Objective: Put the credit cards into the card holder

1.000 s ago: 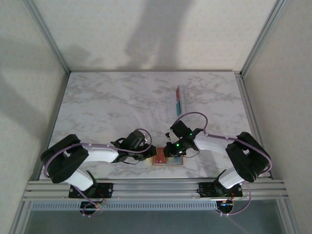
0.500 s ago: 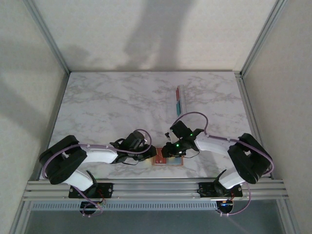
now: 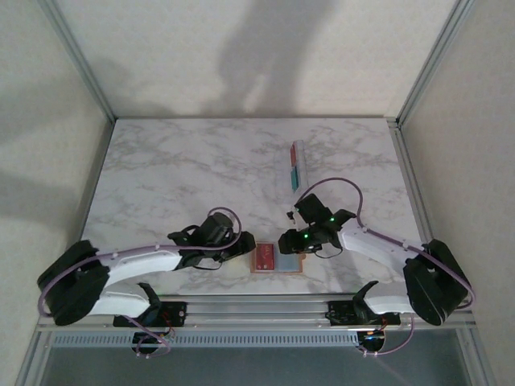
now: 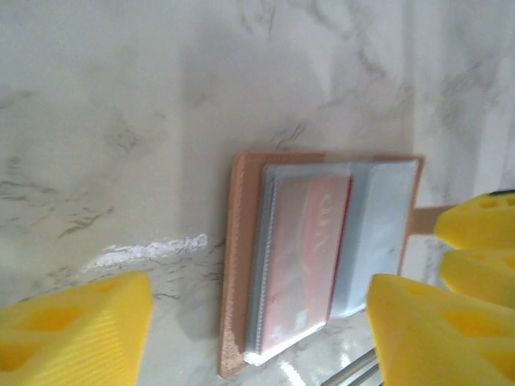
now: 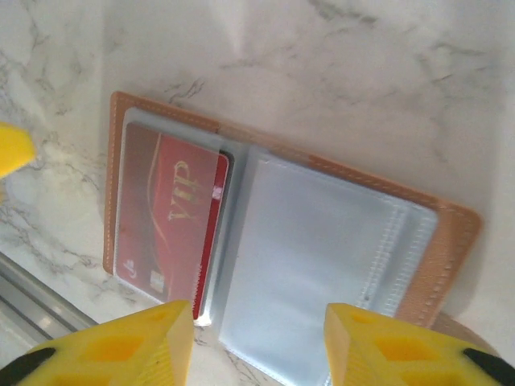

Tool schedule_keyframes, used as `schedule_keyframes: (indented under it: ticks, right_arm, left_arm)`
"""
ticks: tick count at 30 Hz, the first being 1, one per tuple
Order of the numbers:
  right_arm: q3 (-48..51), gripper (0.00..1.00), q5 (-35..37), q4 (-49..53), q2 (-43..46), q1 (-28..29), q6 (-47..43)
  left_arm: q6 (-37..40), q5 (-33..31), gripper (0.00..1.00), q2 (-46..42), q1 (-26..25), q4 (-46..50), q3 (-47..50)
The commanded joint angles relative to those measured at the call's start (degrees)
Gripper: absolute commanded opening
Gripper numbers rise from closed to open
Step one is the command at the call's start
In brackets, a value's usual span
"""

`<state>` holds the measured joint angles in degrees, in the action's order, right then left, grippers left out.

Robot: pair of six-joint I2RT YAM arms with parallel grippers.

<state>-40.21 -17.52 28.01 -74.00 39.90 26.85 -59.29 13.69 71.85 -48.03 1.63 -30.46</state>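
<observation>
The card holder (image 3: 276, 260) lies open and flat near the table's front edge, tan leather (image 5: 455, 241) around grey-blue clear pockets. A red credit card (image 5: 165, 213) with gold lettering sits inside its left pocket, and the pocket (image 5: 322, 257) beside it holds nothing. My left gripper (image 4: 257, 330) hovers open over the holder's left side, touching nothing. My right gripper (image 5: 257, 346) hangs open above the right side, also holding nothing. More credit cards (image 3: 295, 165), teal and red among them, lie in a row farther back on the table.
The marble table (image 3: 177, 177) is bare to the left. An aluminium rail (image 3: 257, 307) runs just in front of the card holder. Frame posts stand at the table's corners. The two grippers are close together over the holder.
Both grippers have opened and drawn slightly away from the card holder, the left one to the left, the right one up and to the right. The red card stays in its pocket.
</observation>
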Motion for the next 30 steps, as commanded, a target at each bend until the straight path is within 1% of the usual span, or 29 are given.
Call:
schedule_keyframes:
  ticks: [1, 5, 9, 13, 16, 18, 19, 22, 25, 28, 29, 30]
  right_arm:
    - [0.9, 0.54, 3.0, 2.3, 3.9, -2.0, -1.6]
    - [1.3, 0.6, 3.4, 3.2, 4.6, -3.8, -1.5]
    - [-0.1, 0.65, 5.6, 5.1, -0.2, -4.3, -0.4]
    - [-1.2, 0.66, 7.9, 5.8, -3.5, -4.6, 0.7]
    - [-0.8, 0.65, 6.9, 5.8, -3.3, -4.7, 1.4]
    - [-0.4, 0.61, 4.6, 6.0, -2.9, -4.6, 1.6]
    - [0.2, 0.57, 2.5, 5.4, -2.7, -4.6, 1.8]
    - [2.5, 0.47, -3.9, 2.5, -2.5, -4.6, 3.4]
    - [3.5, 0.41, -5.2, 0.6, -3.3, -4.3, 4.1]
    - [2.8, 0.27, -6.0, -1.1, -4.6, -3.8, 5.4]
    - [2.3, 0.24, -6.3, -1.3, -4.8, -3.4, 5.8]
    - [1.5, 0.23, -6.2, -1.2, -4.8, -2.8, 6.1]
  left_arm:
    - [-2.2, -8.0, 0.77, -4.8, -0.4, 11.4, -3.2]
    - [-3.3, -12.8, 0.79, -7.3, -0.4, 18.7, -6.7]
    - [-5.1, -15.7, 0.85, -10.0, -0.3, 20.1, -6.5]
    - [-5.5, -16.6, 0.86, -11.4, 1.3, 20.6, -5.7]
    - [-3.0, -17.3, 0.87, -11.7, 2.7, 23.6, -7.9]
    - [-1.1, -18.2, 0.87, -12.0, 3.6, 25.3, -8.9]
    - [-0.3, -18.1, 0.87, -12.2, 4.3, 25.4, -9.1]
    - [2.0, -15.8, 0.87, -12.2, 7.0, 23.8, -8.7]
    - [4.6, -12.8, 0.87, -12.1, 10.4, 21.4, -8.5]
    - [7.5, -10.1, 0.87, -11.1, 14.6, 20.3, -9.3]
    - [8.5, -9.3, 0.86, -10.6, 15.8, 20.2, -9.9]
    - [9.6, -8.4, 0.86, -10.1, 17.0, 20.5, -10.5]
